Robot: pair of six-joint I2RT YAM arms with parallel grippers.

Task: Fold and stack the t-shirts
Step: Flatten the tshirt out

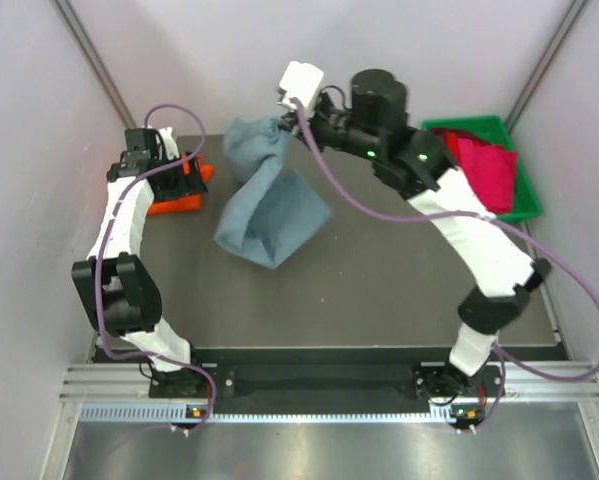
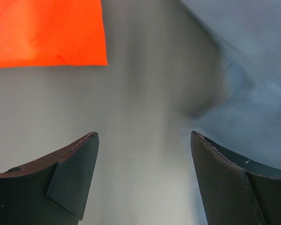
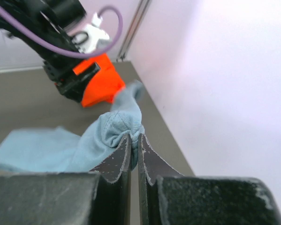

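Note:
My right gripper (image 1: 282, 124) is shut on the slate blue-grey t-shirt (image 1: 269, 215) and holds a bunched edge of it up at the table's far side; the rest hangs down and lies crumpled mid-table. In the right wrist view the cloth (image 3: 110, 131) is pinched between the closed fingers (image 3: 117, 161). My left gripper (image 1: 184, 172) is open and empty over the table beside the folded orange-red t-shirt (image 1: 174, 203), which shows at the top left of the left wrist view (image 2: 44, 30). Crimson t-shirts (image 1: 484, 170) lie in the green bin.
The green plastic bin (image 1: 479, 127) stands at the far right corner. White walls close in on the left, back and right. The left arm's camera and purple cable show in the right wrist view (image 3: 74, 28).

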